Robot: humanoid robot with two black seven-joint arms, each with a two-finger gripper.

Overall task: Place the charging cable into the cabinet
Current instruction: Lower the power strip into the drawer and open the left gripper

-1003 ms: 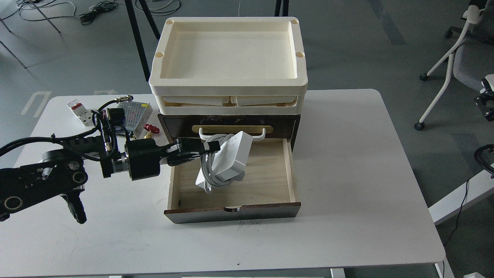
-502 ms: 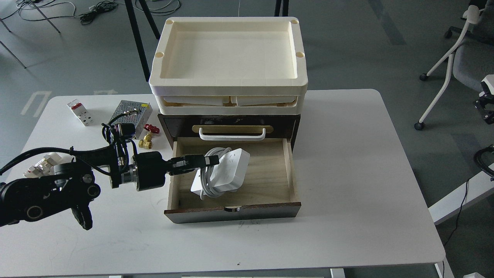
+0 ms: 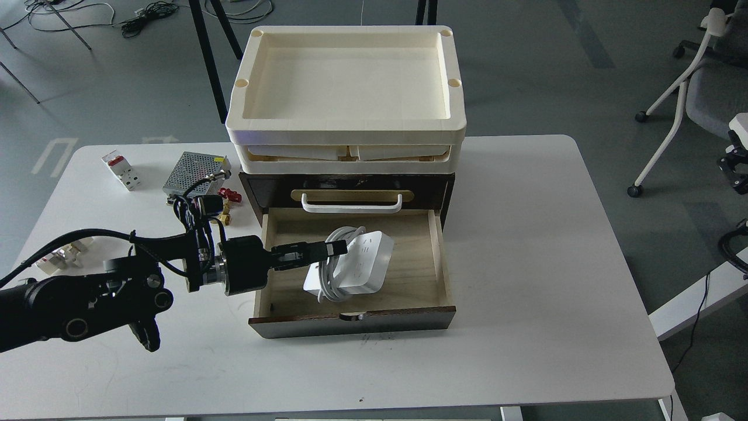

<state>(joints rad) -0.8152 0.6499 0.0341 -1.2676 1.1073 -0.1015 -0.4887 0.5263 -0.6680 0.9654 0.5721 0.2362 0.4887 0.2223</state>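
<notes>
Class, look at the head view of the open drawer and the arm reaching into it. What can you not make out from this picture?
- Whether the left gripper grips the charging cable: its dark fingers run together against the cord.
- Whether the cable rests on the drawer floor of the cabinet: its own body hides the underside.
- The upper drawer's contents: shut behind its white handle.
- The right arm: outside the picture.

White charging cable (image 3: 356, 269), cord looped around, inside open pale drawer of dark-brown cabinet (image 3: 350, 318), table's middle.
</notes>
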